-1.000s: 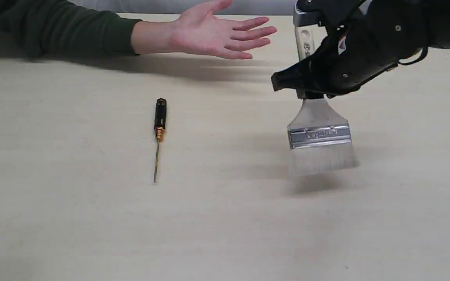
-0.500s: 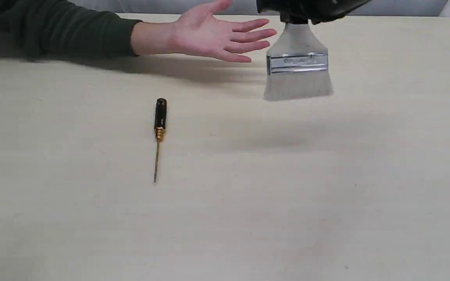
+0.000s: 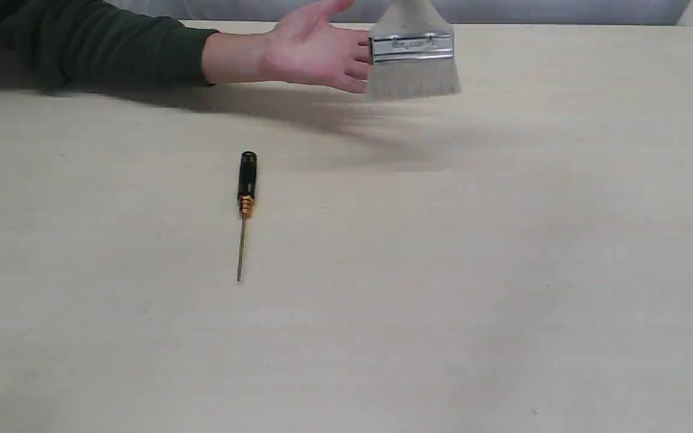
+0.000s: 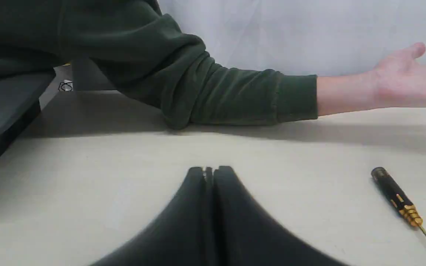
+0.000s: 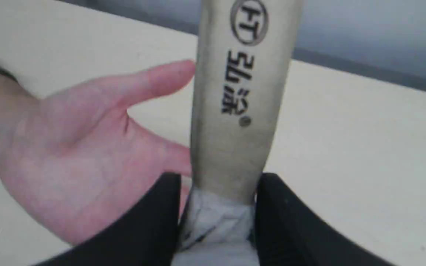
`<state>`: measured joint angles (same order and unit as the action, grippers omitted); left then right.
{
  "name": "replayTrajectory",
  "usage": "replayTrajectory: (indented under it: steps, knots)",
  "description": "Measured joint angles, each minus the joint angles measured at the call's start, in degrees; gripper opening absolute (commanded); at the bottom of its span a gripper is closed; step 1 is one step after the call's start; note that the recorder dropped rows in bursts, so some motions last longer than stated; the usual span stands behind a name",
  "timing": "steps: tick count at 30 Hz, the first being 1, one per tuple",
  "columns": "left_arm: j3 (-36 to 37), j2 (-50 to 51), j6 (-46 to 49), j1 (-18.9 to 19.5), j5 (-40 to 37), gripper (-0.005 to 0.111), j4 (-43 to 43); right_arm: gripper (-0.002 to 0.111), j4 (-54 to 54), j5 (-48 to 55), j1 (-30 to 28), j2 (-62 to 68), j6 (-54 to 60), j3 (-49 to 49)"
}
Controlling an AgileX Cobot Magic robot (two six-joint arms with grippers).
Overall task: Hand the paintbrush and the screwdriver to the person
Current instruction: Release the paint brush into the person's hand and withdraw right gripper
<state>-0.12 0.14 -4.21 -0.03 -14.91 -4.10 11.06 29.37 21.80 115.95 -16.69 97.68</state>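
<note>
Wooden paintbrush (image 5: 239, 111) between black right fingers (image 5: 154, 221); bristles perhaps beige

You are working at what looks like a lab test bench: a plain, pale wood-grain tabletop (image 3: 382, 313) against a blank whitish backdrop (image 4: 290, 33), a dark panel (image 4: 2, 107) beside it.

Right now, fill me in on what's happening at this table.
The right claw is clamped on the paintbrush, holding it in the air, bristles down, right at the person's open hand. Whether brush and hand touch is unclear, and the hand has not closed on it. The screwdriver lies on the table, not yet picked up. The left claw is shut and empty above the table, with the person's sleeve ahead of it.
</note>
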Motion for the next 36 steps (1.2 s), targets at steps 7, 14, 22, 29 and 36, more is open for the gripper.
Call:
replayTrajectory:
  steps: [7,14,22,29,36]
  knots:
    - [0.0,0.0,0.0,0.0,0.0,0.000,0.0,0.007,0.0,2.0,0.6,8.0,0.6,11.4]
    - [0.0,0.0,0.0,0.0,0.0,0.000,0.0,0.007,0.0,5.6,1.6,17.2,0.8,22.8]
    - [0.0,0.0,0.0,0.0,0.0,0.000,0.0,0.027,0.0,10.0,1.6,23.4,0.8,30.4]
    - [0.0,0.0,0.0,0.0,0.0,0.000,0.0,0.060,0.0,12.0,1.6,23.6,0.8,30.9]
    - [0.0,0.0,0.0,0.0,0.0,0.000,0.0,0.060,0.1,12.0,1.6,22.3,0.8,31.0]
